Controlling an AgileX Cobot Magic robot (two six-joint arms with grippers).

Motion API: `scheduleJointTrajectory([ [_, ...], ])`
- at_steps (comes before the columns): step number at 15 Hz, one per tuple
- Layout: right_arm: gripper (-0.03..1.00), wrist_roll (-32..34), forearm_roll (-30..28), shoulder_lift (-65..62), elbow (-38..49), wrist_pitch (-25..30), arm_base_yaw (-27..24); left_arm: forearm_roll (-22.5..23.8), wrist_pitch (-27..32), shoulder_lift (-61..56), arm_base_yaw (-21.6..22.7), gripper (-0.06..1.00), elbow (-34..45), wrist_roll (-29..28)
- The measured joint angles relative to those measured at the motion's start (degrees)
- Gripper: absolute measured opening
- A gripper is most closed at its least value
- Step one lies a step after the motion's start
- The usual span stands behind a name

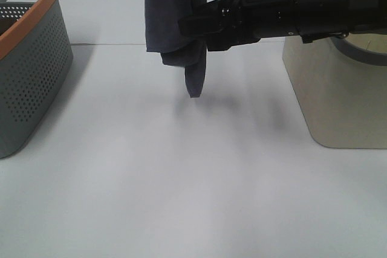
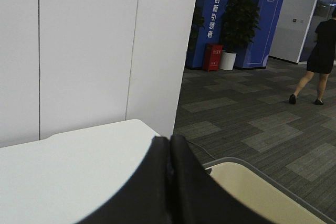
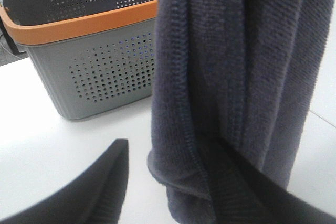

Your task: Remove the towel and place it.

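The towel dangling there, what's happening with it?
A dark towel hangs above the white table, its top out of view. The right gripper is at its lower part, jaws open either side of the cloth, not yet closed. The left gripper is shut, holding the towel's upper part. A grey basket stands left, a cream bin right.

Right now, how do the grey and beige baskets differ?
The grey basket has an orange rim; the beige basket has a grey rim. The grey basket's walls are dotted with small holes; the beige basket's visible wall is plain. Both stand on the white table, one on either side of the hanging towel.
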Motion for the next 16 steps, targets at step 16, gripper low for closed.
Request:
scheduleJointTrajectory([
  [16,0.5,1.5,0.1,6.1,-4.4,1.6,0.1,-0.7,0.0,0.2,-0.1,0.0,0.0,0.0],
])
